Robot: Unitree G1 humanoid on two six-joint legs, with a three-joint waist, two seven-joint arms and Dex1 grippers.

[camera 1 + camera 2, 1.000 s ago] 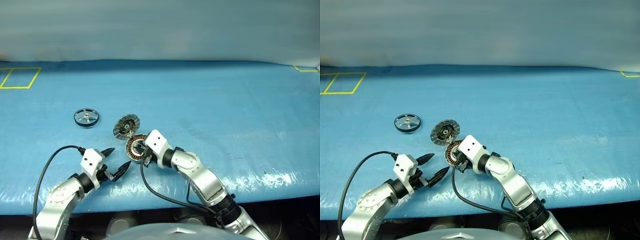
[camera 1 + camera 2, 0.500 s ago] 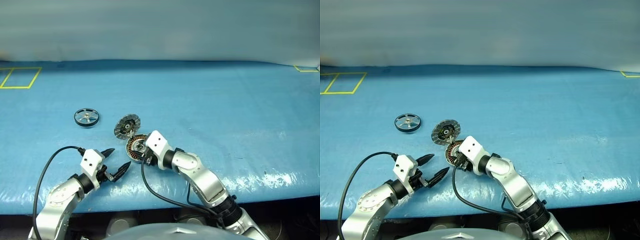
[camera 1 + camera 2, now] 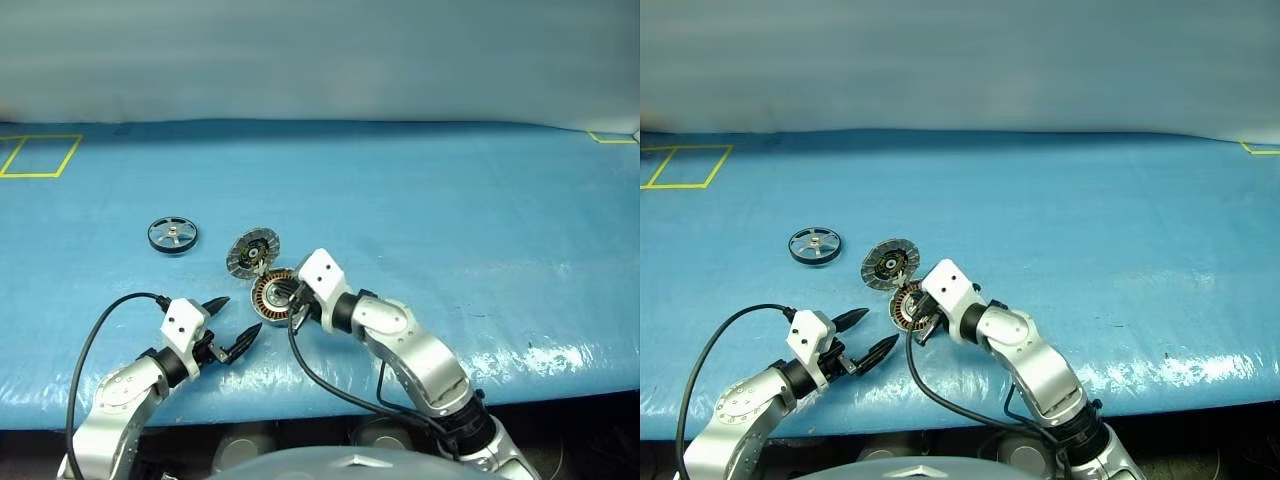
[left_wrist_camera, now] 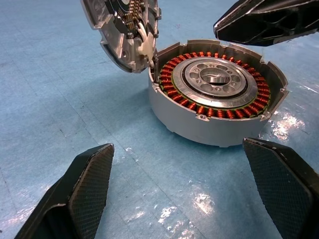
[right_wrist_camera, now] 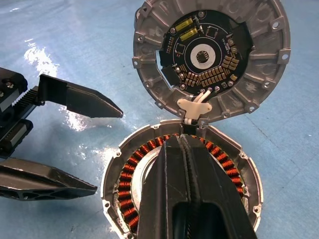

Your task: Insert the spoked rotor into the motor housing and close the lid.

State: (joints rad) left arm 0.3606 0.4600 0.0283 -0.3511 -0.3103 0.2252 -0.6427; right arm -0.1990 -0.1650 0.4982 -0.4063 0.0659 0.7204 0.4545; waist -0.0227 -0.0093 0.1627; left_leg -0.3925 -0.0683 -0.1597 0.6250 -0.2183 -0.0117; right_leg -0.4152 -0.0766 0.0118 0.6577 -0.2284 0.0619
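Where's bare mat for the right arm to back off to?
Bare blue mat lies right of the motor housing and beyond the lid. Crowded: right gripper over the housing, left gripper beside it, spoked rotor farther left.

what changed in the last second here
The right gripper rose a little off the motor housing and drew slightly back; its jaws are now shut and empty. The left gripper stayed open beside the housing. The lid stayed propped open, and the spoked rotor lies untouched on the table.
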